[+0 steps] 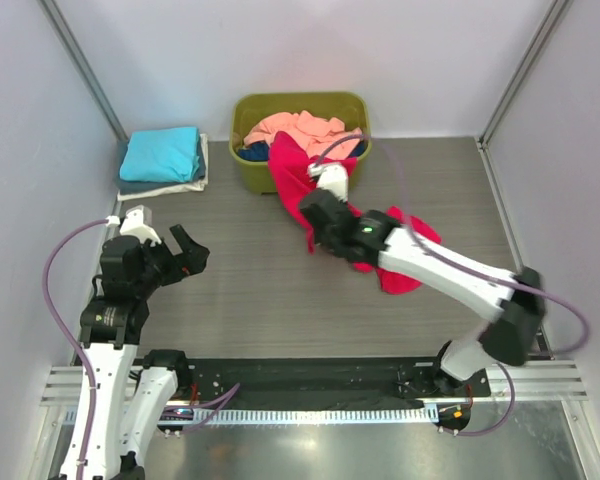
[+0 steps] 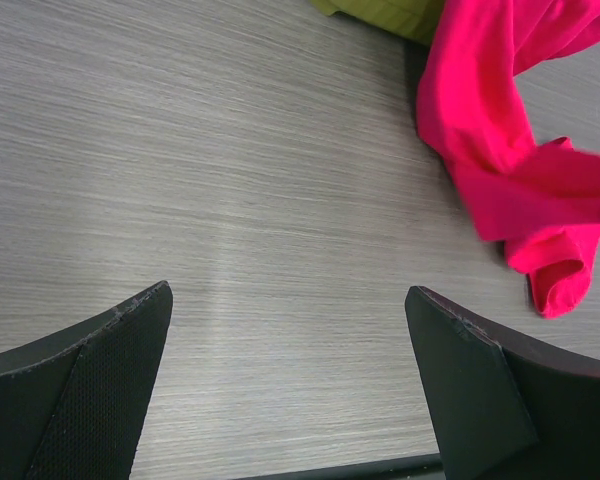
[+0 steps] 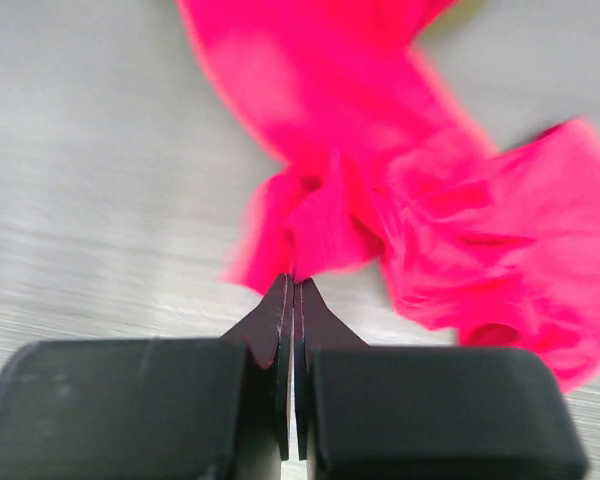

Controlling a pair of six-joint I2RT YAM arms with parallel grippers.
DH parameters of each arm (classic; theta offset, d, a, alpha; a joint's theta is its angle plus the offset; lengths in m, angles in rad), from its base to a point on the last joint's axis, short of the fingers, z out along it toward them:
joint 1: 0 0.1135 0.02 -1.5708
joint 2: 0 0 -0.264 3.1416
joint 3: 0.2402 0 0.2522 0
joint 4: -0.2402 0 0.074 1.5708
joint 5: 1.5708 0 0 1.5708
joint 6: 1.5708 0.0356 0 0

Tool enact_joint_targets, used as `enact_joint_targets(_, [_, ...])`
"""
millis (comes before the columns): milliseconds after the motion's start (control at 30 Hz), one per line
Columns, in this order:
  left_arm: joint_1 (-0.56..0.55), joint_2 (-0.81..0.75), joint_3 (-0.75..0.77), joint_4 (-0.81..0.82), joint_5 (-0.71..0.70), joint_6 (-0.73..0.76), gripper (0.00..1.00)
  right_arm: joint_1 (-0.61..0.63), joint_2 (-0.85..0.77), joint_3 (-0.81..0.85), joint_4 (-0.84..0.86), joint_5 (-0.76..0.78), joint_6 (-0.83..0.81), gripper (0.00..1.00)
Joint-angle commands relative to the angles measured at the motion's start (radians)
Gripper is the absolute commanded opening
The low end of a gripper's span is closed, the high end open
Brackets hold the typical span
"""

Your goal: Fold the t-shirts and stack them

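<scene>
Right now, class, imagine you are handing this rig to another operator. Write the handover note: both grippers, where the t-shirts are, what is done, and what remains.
Left gripper: open, empty, over bare table.
Right gripper: shut on the crimson-pink t-shirt, which trails, bunched, from the front rim of the olive tub onto the table.
Done: a folded stack at far left, with the turquoise shirt on the grey-blue shirt on the white shirt.
Left: spread, fold and stack the crimson-pink one. The salmon-pink shirt and dark blue shirt lie unfolded in the tub.
</scene>
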State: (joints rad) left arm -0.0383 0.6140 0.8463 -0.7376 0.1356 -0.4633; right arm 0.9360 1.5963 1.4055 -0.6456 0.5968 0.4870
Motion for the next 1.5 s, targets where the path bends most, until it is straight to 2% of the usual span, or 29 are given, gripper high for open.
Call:
enact_joint_targets(0, [0.000,0.001,0.002,0.035,0.012,0.012,1.00,0.000,-0.237,0.027,-0.084,0.130,-0.025,0.01])
enact_joint_targets(200, [0.002,0.012,0.002,0.035,0.012,0.011,1.00,-0.014,-0.528,0.055,-0.244,0.306,-0.001,0.01])
enact_joint_targets(333, [0.003,0.018,0.004,0.034,0.012,0.011,1.00,-0.017,-0.668,0.056,-0.307,0.400,0.033,0.01])
enact_joint_targets(667, [0.002,0.036,0.004,0.032,-0.017,0.002,1.00,-0.017,-0.938,-0.011,-0.543,0.633,0.300,0.01])
enact_joint_targets(800, [0.002,0.043,0.007,0.032,-0.033,-0.008,1.00,-0.017,-0.972,0.039,-0.649,0.702,0.352,0.01])
enact_joint_targets(933, [0.002,0.055,0.010,0.030,-0.047,-0.014,1.00,-0.016,-0.989,0.116,-0.817,0.802,0.488,0.01])
enact_joint_targets(1067, [0.002,0.072,0.019,0.029,-0.047,-0.017,1.00,-0.016,-1.049,0.130,-0.863,0.857,0.544,0.01])
enact_joint_targets(1167, [0.000,0.082,0.025,0.029,-0.054,-0.021,1.00,-0.016,-1.105,0.157,-0.859,0.916,0.542,0.01])
enact_joint_targets(1267, [-0.023,0.087,0.034,0.038,-0.068,-0.058,1.00,0.007,-1.115,0.150,-0.797,0.904,0.487,0.01])
enact_joint_targets(1333, [-0.054,0.107,0.048,0.059,-0.089,-0.089,1.00,0.040,-1.102,0.115,-0.717,0.867,0.360,0.01])
enact_joint_targets(1467, [-0.237,0.209,0.106,0.138,-0.188,-0.153,1.00,0.075,-1.009,0.049,-0.689,0.818,0.322,0.01])
